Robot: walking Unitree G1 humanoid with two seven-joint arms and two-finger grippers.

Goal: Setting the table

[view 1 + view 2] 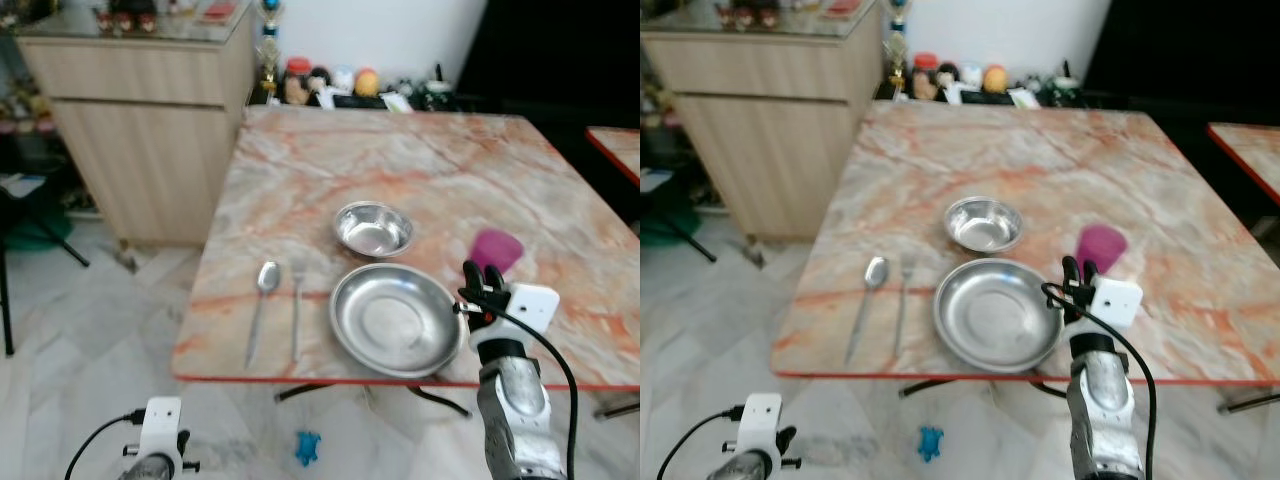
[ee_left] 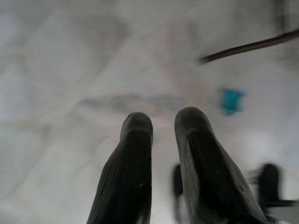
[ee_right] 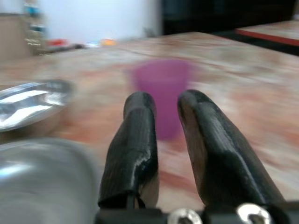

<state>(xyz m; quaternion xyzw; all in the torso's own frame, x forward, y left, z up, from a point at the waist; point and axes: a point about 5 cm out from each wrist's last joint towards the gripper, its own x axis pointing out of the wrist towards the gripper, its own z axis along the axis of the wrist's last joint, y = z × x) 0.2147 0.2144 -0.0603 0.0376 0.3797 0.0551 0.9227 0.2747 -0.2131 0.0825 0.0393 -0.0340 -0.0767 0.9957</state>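
Left eye view: plate [image 1: 396, 318], bowl [image 1: 373, 229], spoon [image 1: 262, 303] and fork [image 1: 297, 310] are laid. Right claw [image 1: 481, 283], fingers slightly parted and empty, faces the purple cup [image 1: 495, 250] just beyond; the cup is in place.

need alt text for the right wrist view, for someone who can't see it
The right claw, its two black fingers slightly apart and holding nothing, points at an upright purple cup a little ahead on the marble table. Blurred metal dishes lie off to one side.
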